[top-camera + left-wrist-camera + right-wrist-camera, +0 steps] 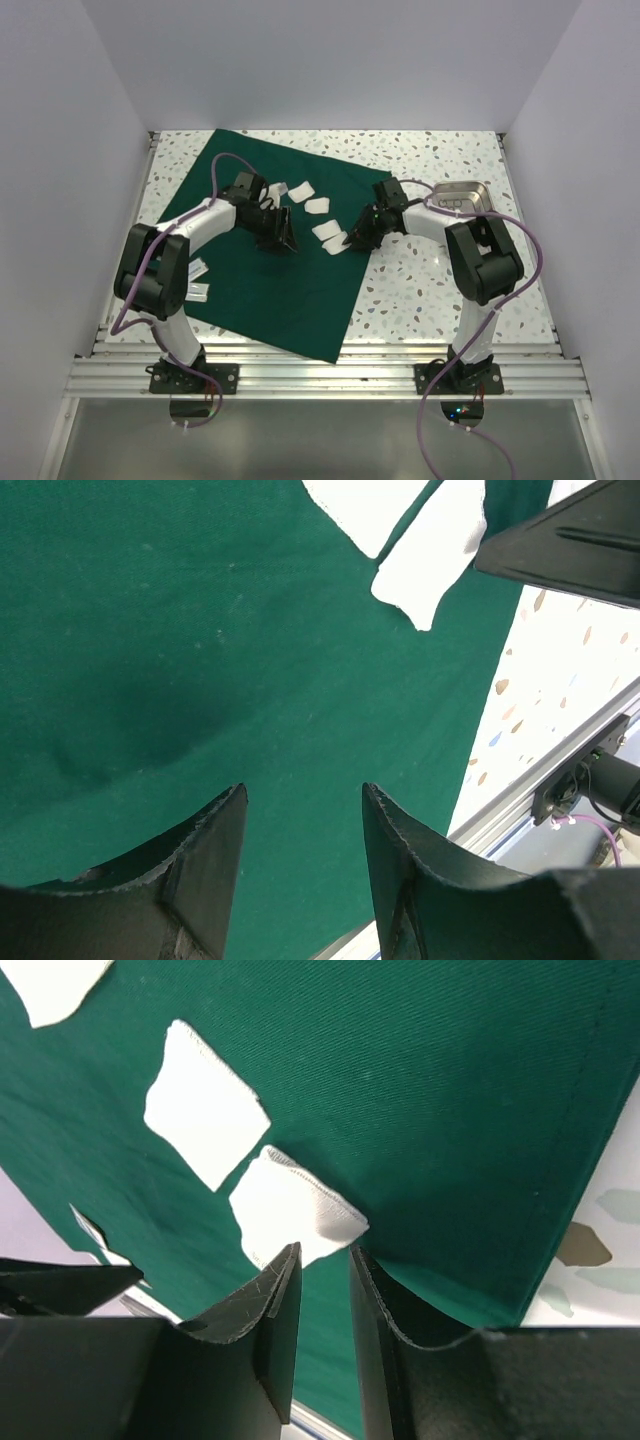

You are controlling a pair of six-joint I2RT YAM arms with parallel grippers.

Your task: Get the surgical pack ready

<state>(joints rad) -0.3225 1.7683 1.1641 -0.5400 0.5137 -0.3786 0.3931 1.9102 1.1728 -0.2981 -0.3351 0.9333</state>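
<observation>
White walls box in a speckled table [420, 290], and on it the dark green cloth [270, 290] lies spread flat and skewed, left of centre, its near corner reaching the table's front edge. A handful of white gauze pads [318, 205] run in a loose line across its far-right part, and the one furthest left is partly tucked behind the left arm. Over on the far right sits the steel tray [470, 190], off the cloth. The right arm crosses in front of it, so whatever it holds can't be made out. Left tool [283, 240] hovers over bare cloth near the middle, and its wrist view shows the fingers [225, 840] standing wide with nothing between them, just green fabric below. Right tool [352, 238] is down by the cloth's right edge, at the nearest pad [290, 1210]. Its jaws stand narrow with a slim gap showing, and that pad's puckered corner sits right at the fingertips [285, 1275]. Pinched or merely touched, I can't tell. More pads show beyond it in that view, one cut off by the frame. Two small white scraps [196, 268] lie by the left arm's elbow, too small to identify.
</observation>
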